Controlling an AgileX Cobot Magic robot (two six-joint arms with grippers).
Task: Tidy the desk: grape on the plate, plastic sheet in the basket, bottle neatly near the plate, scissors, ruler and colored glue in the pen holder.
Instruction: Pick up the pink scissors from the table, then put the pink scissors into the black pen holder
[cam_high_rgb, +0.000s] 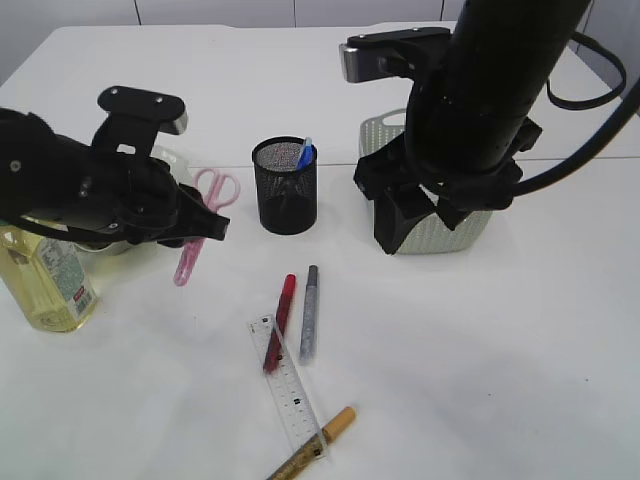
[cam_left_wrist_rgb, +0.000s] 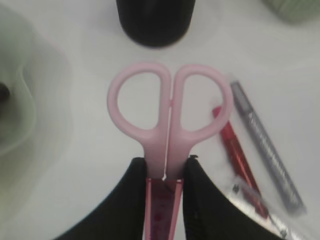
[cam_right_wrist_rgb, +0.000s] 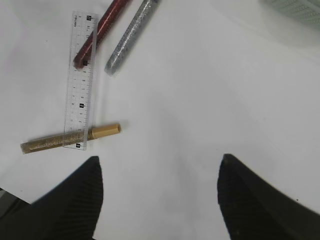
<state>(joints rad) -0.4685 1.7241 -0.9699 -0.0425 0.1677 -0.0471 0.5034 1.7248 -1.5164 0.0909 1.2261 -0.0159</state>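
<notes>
Since the left gripper (cam_left_wrist_rgb: 164, 175) is clamped on the pink plastic-handled scissors (cam_left_wrist_rgb: 167, 120) above the desk's left side, lower them blade-first, vertically, into the black mesh pen holder (cam_high_rgb: 285, 186).

Pink scissors (cam_left_wrist_rgb: 167, 120), black mesh pen holder (cam_high_rgb: 285, 187), red (cam_high_rgb: 280, 320), silver (cam_high_rgb: 310, 312), gold glue (cam_right_wrist_rgb: 65, 137), clear ruler (cam_right_wrist_rgb: 81, 80)

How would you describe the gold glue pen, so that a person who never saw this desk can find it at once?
Start at the black mesh pen holder in the middle of the table, then come toward the near edge, past the red glue pen and the silver glue pen. There the clear ruler lies, and the gold glue pen lies under its near end. It alone is gold, with a tan cap.
</notes>
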